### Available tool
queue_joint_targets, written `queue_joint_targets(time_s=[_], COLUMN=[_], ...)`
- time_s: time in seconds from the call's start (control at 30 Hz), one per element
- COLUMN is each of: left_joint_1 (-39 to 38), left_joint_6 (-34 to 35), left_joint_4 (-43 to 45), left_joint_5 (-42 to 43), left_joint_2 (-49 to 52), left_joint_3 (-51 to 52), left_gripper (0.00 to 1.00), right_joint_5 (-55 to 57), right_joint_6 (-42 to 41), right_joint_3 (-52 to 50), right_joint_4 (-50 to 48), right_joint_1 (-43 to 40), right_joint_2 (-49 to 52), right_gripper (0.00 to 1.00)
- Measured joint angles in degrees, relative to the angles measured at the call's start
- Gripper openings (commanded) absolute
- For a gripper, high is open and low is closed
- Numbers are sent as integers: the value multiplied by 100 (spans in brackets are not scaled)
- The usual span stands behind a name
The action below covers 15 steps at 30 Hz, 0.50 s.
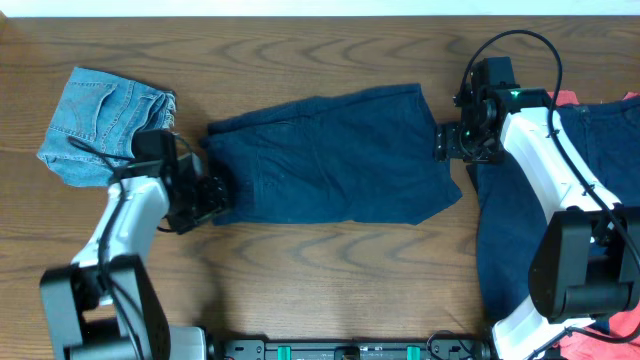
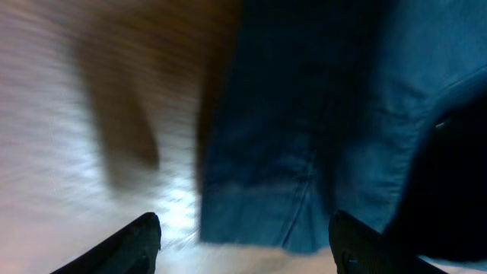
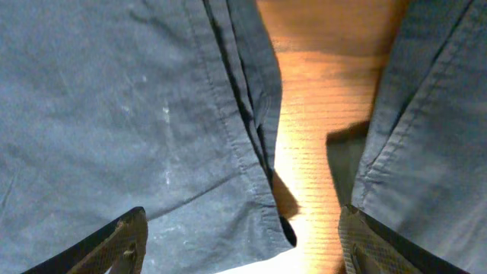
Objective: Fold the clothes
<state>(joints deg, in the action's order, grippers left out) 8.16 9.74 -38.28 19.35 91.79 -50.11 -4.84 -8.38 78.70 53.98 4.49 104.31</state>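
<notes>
One navy shorts (image 1: 330, 155) — creased flat rectangle | denim shorts (image 1: 100, 120) | wood-grain table (image 1: 300, 270)

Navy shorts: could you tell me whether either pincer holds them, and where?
Nothing is held; left pincer and right pincer are open beside the navy shorts.

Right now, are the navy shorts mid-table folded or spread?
Folded. The navy shorts lie flat as one doubled panel; the right wrist view shows layered edges stacked at their end.

Tally: 2 navy garments (centre shorts (image 1: 330, 155), right-side garment (image 1: 505, 240)), 1 light-blue denim shorts (image 1: 100, 115), coral-red cloth (image 1: 567, 97) count unclear, 2 arms (left arm (image 1: 130, 215), right arm (image 1: 545, 150)).
</notes>
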Motion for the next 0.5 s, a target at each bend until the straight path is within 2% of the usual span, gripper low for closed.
queue_joint_targets(time_s=[0.07, 0.1, 0.13, 0.2, 0.23, 0.4, 0.5], left_joint_1=[-142, -203, -236, -304, -319, -321, -284], left_joint_6=[-59, -74, -72, -103, -105, -120, -120], left_joint_4=[144, 195, 203, 289, 313, 190, -87], left_joint_5=[33, 68, 96, 190, 264, 466, 396], left_joint_2=[267, 396, 428, 540, 590, 632, 636], left_joint_3=[46, 52, 13, -20, -20, -96, -127], left_gripper=[66, 58, 47, 11, 6, 6, 6], right_joint_5=[-52, -72, -81, -101, -103, -162, -214], right_joint_6=[2, -7, -9, -28, -33, -160, -190], right_joint_3=[-2, -7, -11, -39, -52, -278, -553], right_joint_4=[37, 37, 37, 37, 39, -170, -442], right_joint_1=[0, 0, 0, -4, -7, -247, -422], right_joint_2=[33, 55, 63, 81, 85, 87, 92], right_gripper=[74, 73, 73, 71, 68, 58, 64])
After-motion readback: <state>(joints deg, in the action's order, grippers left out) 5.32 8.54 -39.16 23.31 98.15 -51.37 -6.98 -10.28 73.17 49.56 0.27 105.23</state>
